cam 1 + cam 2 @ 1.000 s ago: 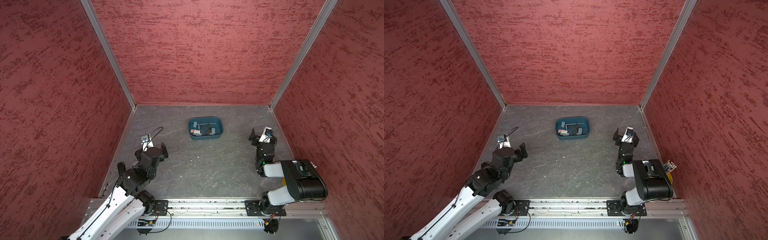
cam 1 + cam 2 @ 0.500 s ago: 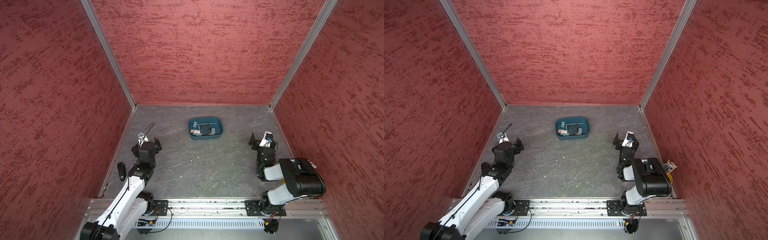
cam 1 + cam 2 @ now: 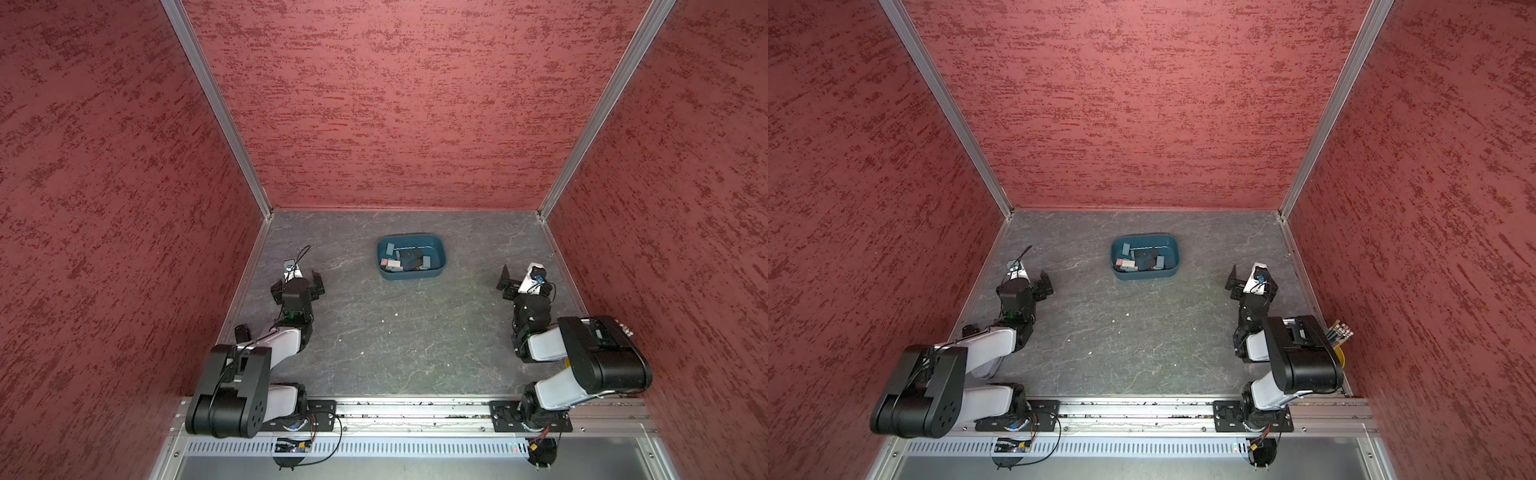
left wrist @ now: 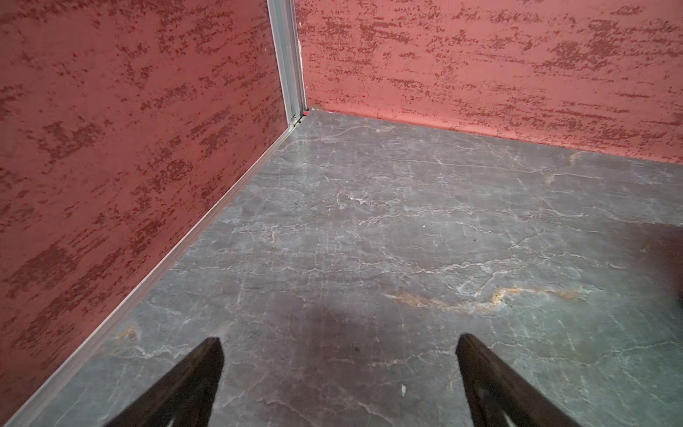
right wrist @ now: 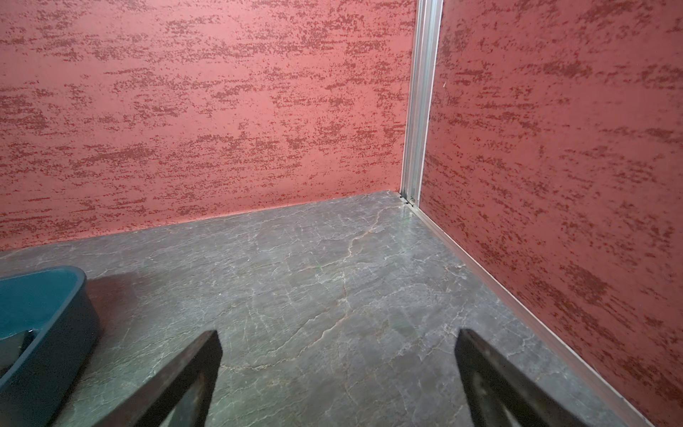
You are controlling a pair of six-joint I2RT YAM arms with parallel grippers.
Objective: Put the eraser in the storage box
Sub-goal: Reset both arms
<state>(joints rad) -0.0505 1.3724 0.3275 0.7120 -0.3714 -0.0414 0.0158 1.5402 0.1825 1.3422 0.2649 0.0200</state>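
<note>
Moved lately: left arm (image 3: 266,345) has folded back toward its base, elbow held high, so its gripper sits a bit closer to the side wall than a second ago; right arm only swung a touch; box hasn't budged
Eraser: none loose on the table that I can spot. A handful of erasers (image 3: 390,262) lie jumbled inside the storage box, some pale, some grey-blue, some dark
Storage box (image 3: 443,258): teal tub, mid-table toward the back wall, long axis running side to side
Which way from the grippers: ahead and inward of both, roughly as far from either; only the right wrist view catches a corner of it
Left gripper (image 4: 340,342): jaws spread wide, nothing between them, low over bare table
Right gripper (image 5: 338,332): same deal, wide apart and empty
Mystery bit (image 3: 240,332): small dark thing by the left wall, just beside the left arm, too small to tell what it is
Table (image 3: 395,353): grey marbled slab, a few white specks
Room: red textured walls (image 3: 395,104) on three sides; yellow pencil cup (image 3: 1341,355) tucked behind the right arm in a top view
My read: job looks done, right arm parked, left still moving; if that dark bit turns out to be an eraser, the left arm is the nearer one
</note>
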